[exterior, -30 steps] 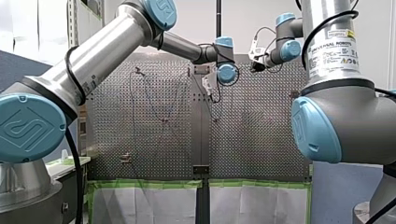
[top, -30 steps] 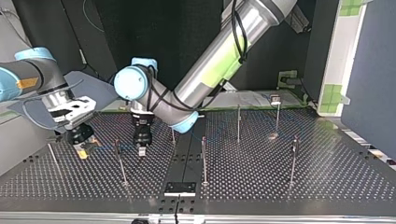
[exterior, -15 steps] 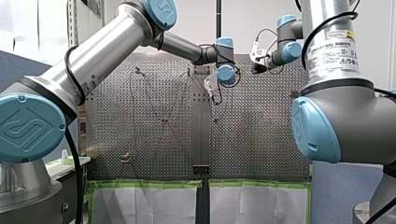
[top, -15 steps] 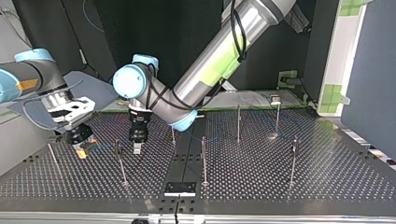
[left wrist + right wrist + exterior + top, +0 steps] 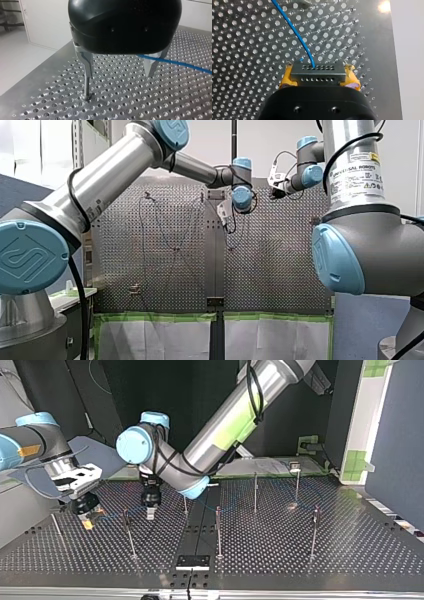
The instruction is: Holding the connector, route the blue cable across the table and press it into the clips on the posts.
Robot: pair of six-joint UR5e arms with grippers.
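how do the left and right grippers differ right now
The left gripper has bare metal fingers; the right gripper has yellow pads.
The left gripper is open, with the cable crossing it unpinched; the right gripper is shut on the connector.
Both sit low over the table, along the same blue cable.
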